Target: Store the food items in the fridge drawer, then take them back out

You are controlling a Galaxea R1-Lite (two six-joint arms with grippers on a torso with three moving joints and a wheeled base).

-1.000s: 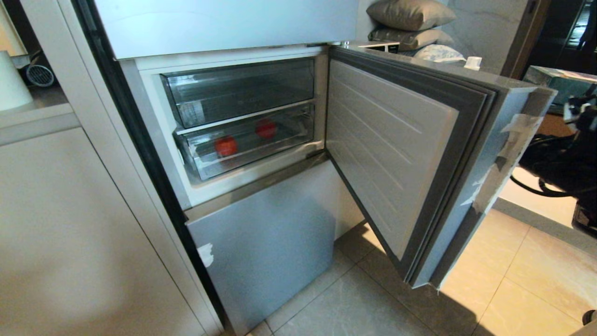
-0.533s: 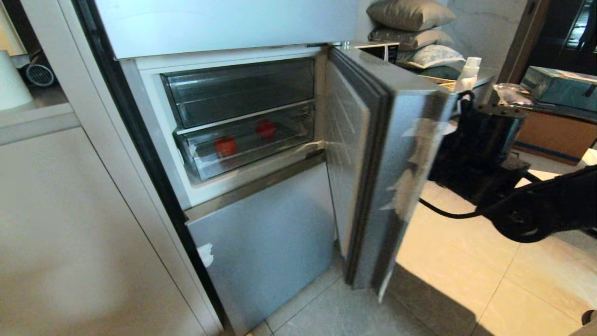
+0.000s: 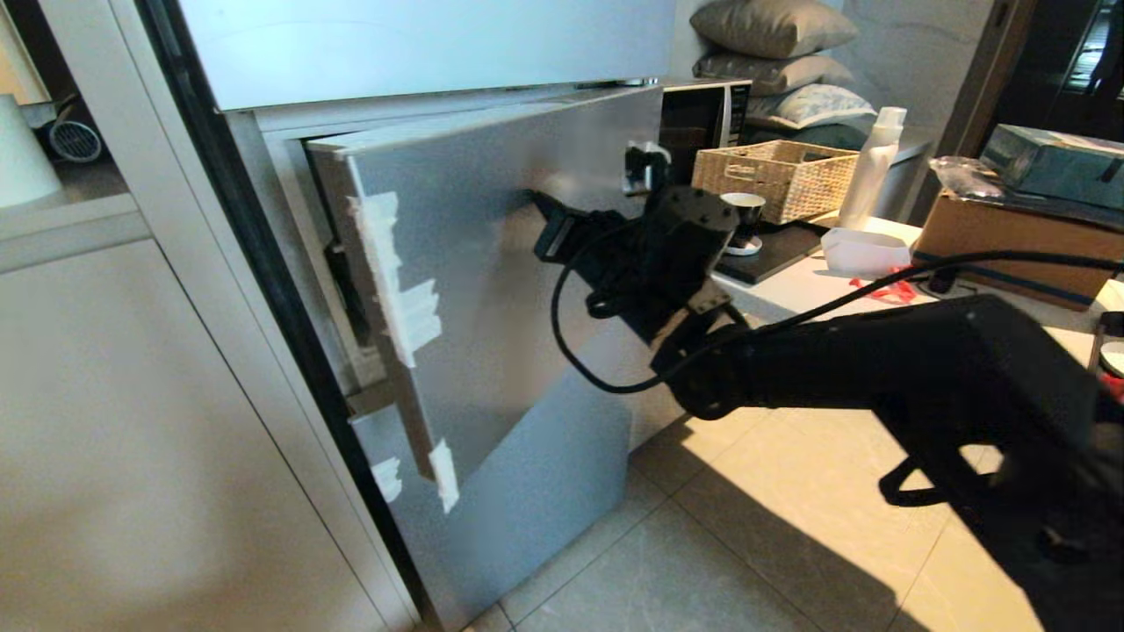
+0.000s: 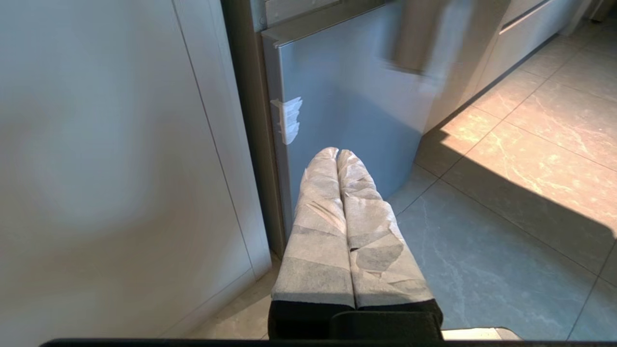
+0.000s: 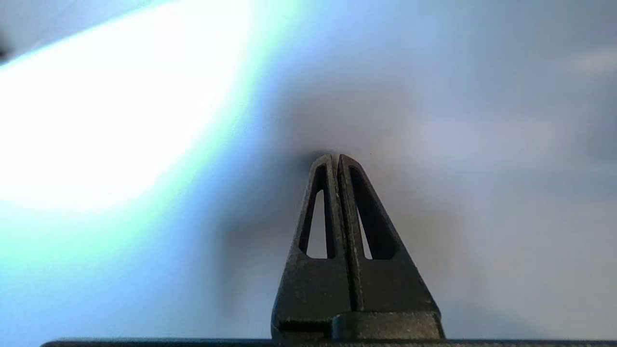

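**Right pincer on fridge door, door nearly shut**

Right arm (image 3: 878, 377) reaches across from the right side of the head view. Its right pincer (image 5: 337, 156) has both fingers pressed together, nothing between them, tips right at or against the outer face of the silver-grey fridge door (image 3: 509, 263). Can't confirm actual contact from the wrist view, the surface there is just a blurred grey-white field.

Door sits at a shallow angle to the fridge body, with a narrow dark gap on its free edge. White tape strips (image 3: 408, 312) run down that edge.

Left pincer (image 4: 337, 154): parked low, fingers together and wrapped in pale tape, empty, pointing at the lower fridge panel (image 4: 347, 111), with grey tiled floor (image 4: 482, 241) beneath.

Task items: fridge drawer and both fruit pieces are hidden behind the door, not visible in any view.

Further back, to the right of the fridge: a bench (image 3: 817, 281) carrying a wicker basket (image 3: 777, 175), a white bottle (image 3: 869, 167) just beside it, a cardboard box (image 3: 1010, 246) at the right end. A microwave (image 3: 702, 114) stands against the fridge side. Grey pillows (image 3: 773, 26) are stacked behind.

Left of the fridge: plain white cabinet fronts (image 3: 132, 439).
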